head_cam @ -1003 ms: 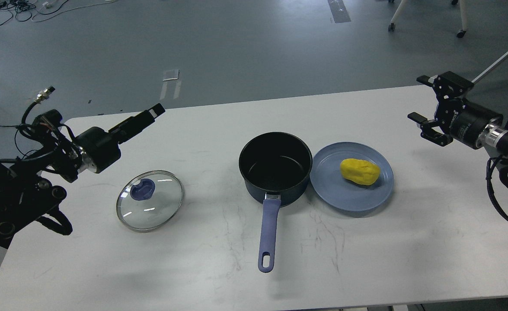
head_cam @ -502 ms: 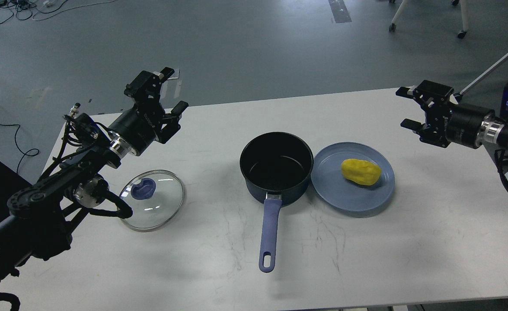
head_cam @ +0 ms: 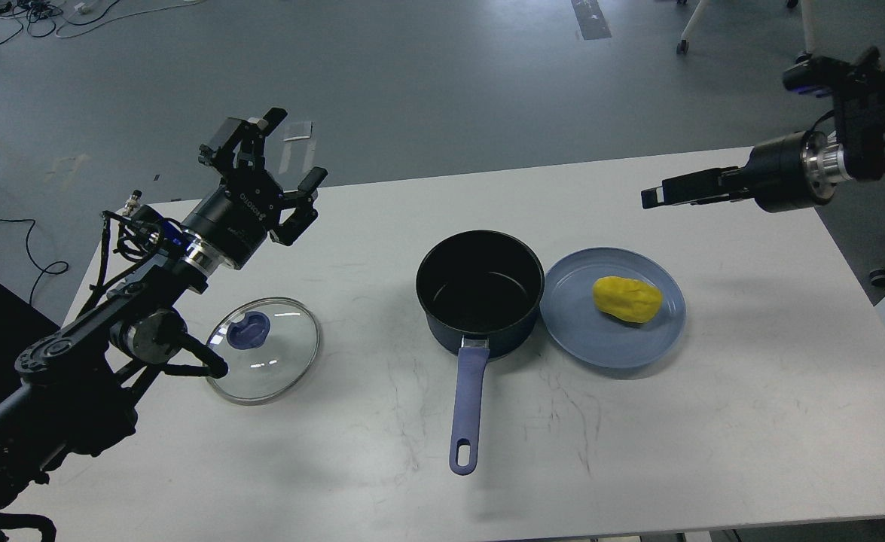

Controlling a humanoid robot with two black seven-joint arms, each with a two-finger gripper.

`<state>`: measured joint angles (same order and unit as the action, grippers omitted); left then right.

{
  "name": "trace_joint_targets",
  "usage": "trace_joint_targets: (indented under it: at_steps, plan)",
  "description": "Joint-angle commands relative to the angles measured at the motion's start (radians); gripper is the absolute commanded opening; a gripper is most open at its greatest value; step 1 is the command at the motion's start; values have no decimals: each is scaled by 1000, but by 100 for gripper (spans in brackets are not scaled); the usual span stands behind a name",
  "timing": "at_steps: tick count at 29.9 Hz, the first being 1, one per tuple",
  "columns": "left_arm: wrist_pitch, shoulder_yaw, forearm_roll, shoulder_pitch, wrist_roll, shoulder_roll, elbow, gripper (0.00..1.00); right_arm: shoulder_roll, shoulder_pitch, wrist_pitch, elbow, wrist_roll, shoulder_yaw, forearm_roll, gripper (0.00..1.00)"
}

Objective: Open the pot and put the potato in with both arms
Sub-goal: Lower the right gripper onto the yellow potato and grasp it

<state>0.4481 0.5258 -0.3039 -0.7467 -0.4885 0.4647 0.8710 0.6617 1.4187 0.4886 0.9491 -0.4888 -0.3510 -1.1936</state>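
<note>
The dark pot (head_cam: 480, 290) stands open and empty at the table's middle, its blue handle (head_cam: 468, 410) pointing toward me. Its glass lid (head_cam: 261, 349) with a blue knob (head_cam: 248, 330) lies flat on the table to the left. The yellow potato (head_cam: 627, 299) lies on a blue plate (head_cam: 585, 331) touching the pot's right side. My left gripper (head_cam: 289, 153) is open and empty, raised above the table's far left, behind the lid. My right gripper (head_cam: 657, 196) hovers above the far right of the table, behind the plate, seen edge-on so its fingers cannot be told apart.
The white table (head_cam: 713, 421) carries only the pot, lid and plate. My left arm's elbow (head_cam: 148, 339) sits close to the lid's left rim. Chair legs (head_cam: 804, 45) and cables (head_cam: 5, 15) are on the grey floor beyond the table.
My left arm swung up and its gripper turned above the table's far left. My right gripper rose, moved left and rolled edge-on. The pot, lid, plate and potato stayed put.
</note>
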Motion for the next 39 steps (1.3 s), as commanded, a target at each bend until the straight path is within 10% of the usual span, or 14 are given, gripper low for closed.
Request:
trace_joint_targets:
  at_steps: [1,31,39]
  plan:
    - [-5,8,0,-2,0,-12,3,98,-124,117,0,4,0,-185,-101,98]
    - [-12,10,-1,-10,0,-40,3,98,-363,-29,-318,-101,0,-422,-261,96]
    - [-12,10,-1,-10,0,-40,3,98,-375,-29,-334,-108,0,-425,-261,51]
